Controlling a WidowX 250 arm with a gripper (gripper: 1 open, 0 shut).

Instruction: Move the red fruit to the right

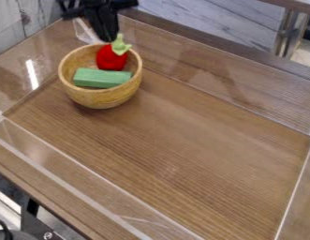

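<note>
Over tan bowl (pixel 82 92), tool (pixel 105 36) closed, red fruit (pixel 110 57) below

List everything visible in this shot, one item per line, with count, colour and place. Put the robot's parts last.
Round tan wooden bowl: one, tan, far left of the table.
Flat green rectangular block: one, green, lying inside the bowl.
Small red toy fruit with green leafy top: one, red, at the bowl's far side, just under the end effector.
Wood-grain table: one, brown, fills most of the view, with clear low walls along its edges.
Black end effector: one, black, top left above the bowl, shut, its tip right by the fruit's leafy top; whether it grips the fruit is unclear.
</note>
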